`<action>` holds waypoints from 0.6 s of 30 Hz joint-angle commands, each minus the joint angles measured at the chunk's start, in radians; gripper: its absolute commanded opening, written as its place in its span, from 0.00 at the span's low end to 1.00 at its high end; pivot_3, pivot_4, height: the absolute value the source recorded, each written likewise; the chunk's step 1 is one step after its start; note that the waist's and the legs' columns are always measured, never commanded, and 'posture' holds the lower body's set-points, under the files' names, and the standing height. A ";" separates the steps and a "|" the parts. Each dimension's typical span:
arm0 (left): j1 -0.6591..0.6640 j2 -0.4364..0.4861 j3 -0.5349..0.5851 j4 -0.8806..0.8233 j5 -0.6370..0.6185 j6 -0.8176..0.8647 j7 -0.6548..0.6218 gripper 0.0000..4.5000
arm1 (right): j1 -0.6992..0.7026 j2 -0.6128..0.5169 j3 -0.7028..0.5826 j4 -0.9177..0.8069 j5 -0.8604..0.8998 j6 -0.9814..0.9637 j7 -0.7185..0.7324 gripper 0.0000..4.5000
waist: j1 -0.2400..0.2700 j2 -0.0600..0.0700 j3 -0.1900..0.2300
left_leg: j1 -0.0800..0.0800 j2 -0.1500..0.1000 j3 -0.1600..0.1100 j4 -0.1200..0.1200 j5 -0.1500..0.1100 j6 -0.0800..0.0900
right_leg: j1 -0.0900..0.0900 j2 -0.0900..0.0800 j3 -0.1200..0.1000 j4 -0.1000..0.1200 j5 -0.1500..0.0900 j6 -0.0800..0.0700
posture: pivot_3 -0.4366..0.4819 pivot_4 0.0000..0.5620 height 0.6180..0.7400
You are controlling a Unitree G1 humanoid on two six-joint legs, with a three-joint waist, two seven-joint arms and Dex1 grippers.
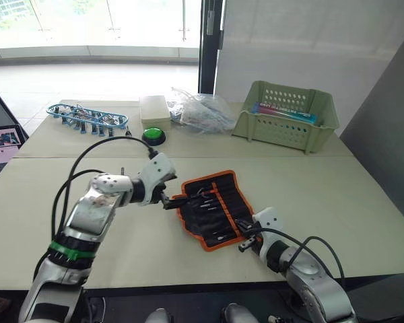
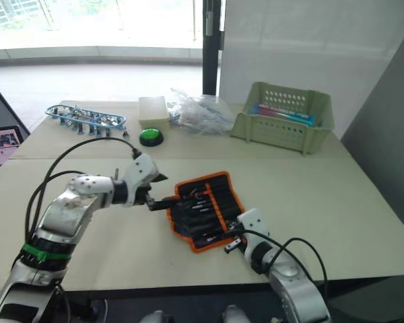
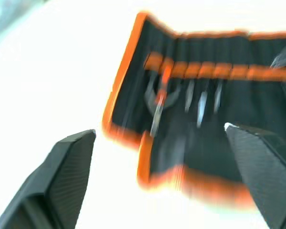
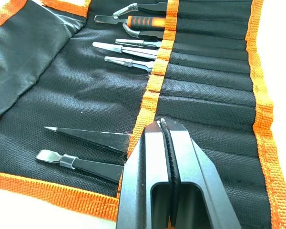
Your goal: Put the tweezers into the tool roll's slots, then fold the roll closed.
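The tool roll (image 1: 212, 207) lies unfolded on the table's near half, black fabric with orange edging and an orange inner stripe (image 4: 155, 90). Several tweezers (image 4: 88, 137) sit in its slots (image 4: 205, 95) with their tips sticking out, along with an orange-handled tool (image 4: 143, 21). My left gripper (image 1: 170, 200) is open at the roll's left edge, fingers (image 3: 71, 162) wide apart, nothing between them. My right gripper (image 4: 163, 125) is shut over the roll's near right corner, its tips above the orange stripe. I see nothing held in it.
Along the table's far side stand a green plastic basket (image 1: 286, 116), a crumpled clear bag (image 1: 202, 111), a white box (image 1: 155, 108), a green button (image 1: 153, 136) and a blue rack of clips (image 1: 87, 116). A laptop (image 1: 1, 145) sits at the left edge.
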 commanded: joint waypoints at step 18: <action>0.897 -0.315 0.744 -0.305 -0.233 -0.352 0.271 0.99 | -0.018 -0.057 -0.018 0.127 0.004 0.004 0.106 0.00 | 0.022 -0.009 -0.003 | 0.005 0.004 0.005 0.000 -0.006 -0.011 | -0.001 -0.008 -0.002 -0.005 -0.004 -0.010 | 0.48 0.27 0.98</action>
